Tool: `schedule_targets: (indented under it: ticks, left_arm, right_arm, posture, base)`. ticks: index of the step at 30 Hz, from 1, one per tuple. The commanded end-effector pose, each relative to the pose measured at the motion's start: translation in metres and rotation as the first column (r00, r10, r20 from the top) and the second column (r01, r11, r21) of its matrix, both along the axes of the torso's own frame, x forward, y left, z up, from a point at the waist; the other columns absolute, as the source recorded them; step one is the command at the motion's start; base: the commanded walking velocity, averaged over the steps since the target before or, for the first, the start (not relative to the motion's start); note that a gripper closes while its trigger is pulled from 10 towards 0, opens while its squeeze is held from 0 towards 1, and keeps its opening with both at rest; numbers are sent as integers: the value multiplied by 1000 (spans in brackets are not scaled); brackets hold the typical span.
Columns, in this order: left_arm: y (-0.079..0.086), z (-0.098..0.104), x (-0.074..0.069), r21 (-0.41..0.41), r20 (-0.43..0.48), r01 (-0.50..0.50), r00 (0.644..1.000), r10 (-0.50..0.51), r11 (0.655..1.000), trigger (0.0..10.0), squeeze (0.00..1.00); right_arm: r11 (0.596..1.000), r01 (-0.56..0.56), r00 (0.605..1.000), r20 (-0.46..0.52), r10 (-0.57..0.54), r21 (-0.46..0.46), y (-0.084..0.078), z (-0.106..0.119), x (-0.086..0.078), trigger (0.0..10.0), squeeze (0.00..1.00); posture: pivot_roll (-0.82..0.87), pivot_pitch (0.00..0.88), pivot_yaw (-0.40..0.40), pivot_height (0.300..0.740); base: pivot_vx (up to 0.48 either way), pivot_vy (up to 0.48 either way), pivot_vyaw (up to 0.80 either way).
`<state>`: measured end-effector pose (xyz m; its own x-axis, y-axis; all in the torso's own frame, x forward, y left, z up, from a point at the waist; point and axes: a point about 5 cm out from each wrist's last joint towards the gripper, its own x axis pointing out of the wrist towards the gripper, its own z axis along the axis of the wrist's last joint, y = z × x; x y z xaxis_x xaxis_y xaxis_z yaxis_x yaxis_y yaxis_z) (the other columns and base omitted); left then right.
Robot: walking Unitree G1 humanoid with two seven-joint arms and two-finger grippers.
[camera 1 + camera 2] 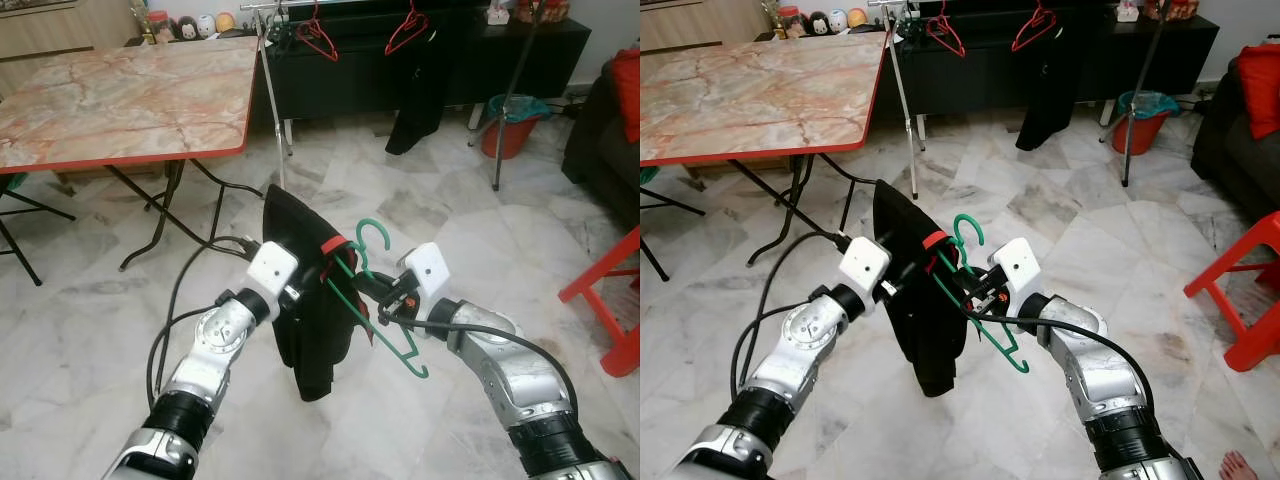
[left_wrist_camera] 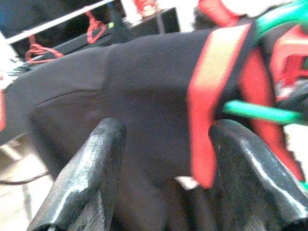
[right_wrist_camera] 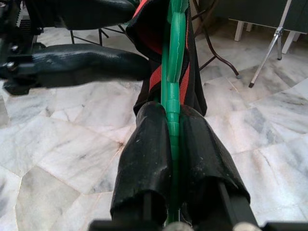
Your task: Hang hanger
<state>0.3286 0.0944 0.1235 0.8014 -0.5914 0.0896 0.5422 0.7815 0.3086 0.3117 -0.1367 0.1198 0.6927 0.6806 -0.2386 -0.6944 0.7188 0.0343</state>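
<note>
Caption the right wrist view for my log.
Right gripper shut on green hanger carrying black garment above marble floor.

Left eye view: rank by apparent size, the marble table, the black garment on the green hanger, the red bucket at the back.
1. Marble table, by far the largest.
2. Black garment, though it is close to the camera, which inflates it.
3. Red bucket, smallest, but it is far back, so its true size is unsure.
</note>
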Motion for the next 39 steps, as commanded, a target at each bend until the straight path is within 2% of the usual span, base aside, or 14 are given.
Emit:
schedule_targets:
  ticks: [1, 10, 19, 29, 39]
  left_arm:
    - [-3, 4, -2, 6, 6, 39, 999, -39, 999, 10000, 0]
    - [-8, 5, 2, 26, 1, 30, 1000, -30, 999, 10000, 0]
    - [-6, 7, 13, 47, 11, -106, 994, 105, 993, 10000, 0]
    - [-8, 8, 15, 7, -2, -134, 991, 134, 991, 10000, 0]
    - [-11, 9, 18, -30, -13, -156, 988, 156, 987, 10000, 0]
  right_arm:
    - [1000, -16, 999, 41, 16, 12, 4, 8, 3, 0, 0]
    - [997, -73, 997, 39, 72, 11, 10, 9, -2, 0, 0]
    - [996, -89, 995, 37, 88, 13, 10, 9, -3, 0, 0]
    - [993, -114, 993, 28, 114, 19, 11, 9, -5, 0, 0]
    - [973, -232, 973, 15, 231, 12, 13, 10, -19, 0, 0]
  posture:
    - [-182, 44, 63, 740]
    - [-179, 46, 66, 740]
    - [-184, 48, 67, 740]
    - [-186, 51, 67, 740]
    - [-186, 51, 67, 740]
  base:
    - [0, 0, 0]
    - [0, 0, 0]
    - [0, 0, 0]
    - [0, 0, 0]
    - [0, 0, 0]
